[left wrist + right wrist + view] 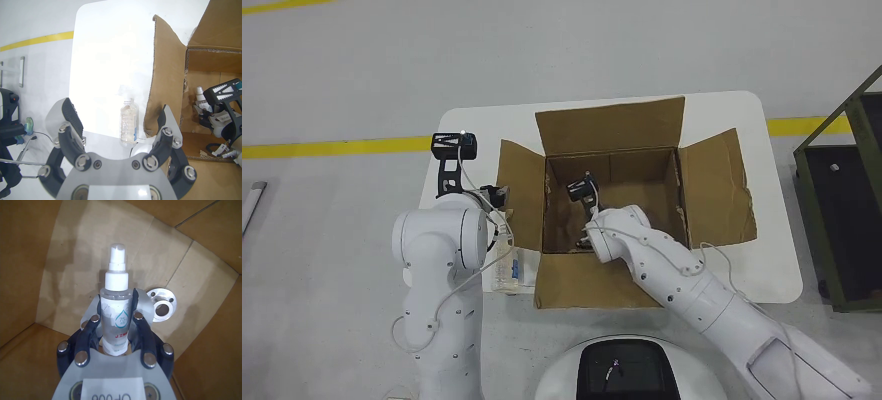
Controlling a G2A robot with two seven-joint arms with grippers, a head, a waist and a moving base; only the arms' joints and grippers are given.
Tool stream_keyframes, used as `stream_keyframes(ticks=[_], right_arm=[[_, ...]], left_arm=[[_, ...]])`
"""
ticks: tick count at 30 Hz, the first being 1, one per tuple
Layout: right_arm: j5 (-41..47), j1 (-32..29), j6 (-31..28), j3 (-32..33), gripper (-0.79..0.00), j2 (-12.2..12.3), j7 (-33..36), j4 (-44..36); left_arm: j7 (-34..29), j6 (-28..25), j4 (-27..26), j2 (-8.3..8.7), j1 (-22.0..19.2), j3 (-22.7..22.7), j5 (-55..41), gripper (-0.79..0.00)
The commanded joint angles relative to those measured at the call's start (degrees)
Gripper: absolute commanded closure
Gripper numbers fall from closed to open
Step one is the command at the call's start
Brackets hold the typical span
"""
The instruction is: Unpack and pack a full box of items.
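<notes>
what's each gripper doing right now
Left gripper: open, holding nothing.
Right gripper: shut on the spray bottle, inside the cardboard box.

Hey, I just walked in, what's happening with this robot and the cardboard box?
The right gripper is inside the open cardboard box, shut on a spray bottle. A metal flange lies on the box floor beside it. The left gripper is open and empty outside the box, over a clear plastic bottle that sits on the table next to a box flap.
</notes>
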Motion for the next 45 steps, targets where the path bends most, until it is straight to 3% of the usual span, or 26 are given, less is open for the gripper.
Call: stream_keyframes(ticks=[1, 5, 7, 15, 22, 34, 45], right_arm=[[-0.2, -0.8, 0.6, 1.4, 0.0, 0.3, 0.2, -2.4], [-1.1, -4.0, 1.6, 6.0, 0.0, 1.5, 0.9, -10.8], [-3.2, -7.1, 1.8, 9.5, 0.0, 2.4, -1.6, -19.4], [-10.7, -20.1, -3.8, 20.9, 0.0, 5.5, -2.9, -42.0], [-16.9, -25.9, -7.2, 29.1, 0.0, 6.9, 2.5, -56.5], [-25.4, -33.6, -9.3, 42.1, 0.0, 8.0, 14.7, -69.2], [-24.6, -46.1, -9.6, 47.6, 0.0, 8.0, 18.6, -69.2]], left_arm=[[0.0, 0.0, 0.0, 0.0, 0.0, 0.0, 0.0, -0.785], [0.0, 0.0, 0.0, 0.0, 0.0, 0.0, 0.0, -0.785], [0.0, 0.0, 0.0, 0.0, 0.0, 0.0, 0.0, -0.785], [0.0, 0.0, 0.0, 0.0, 0.0, 0.0, 0.0, -0.785], [0.0, 0.0, 0.0, 0.0, 0.0, 0.0, 0.0, -0.785], [0.0, 0.0, 0.0, 0.0, 0.0, 0.0, 0.0, -0.785], [0.0, 0.0, 0.0, 0.0, 0.0, 0.0, 0.0, -0.785]])
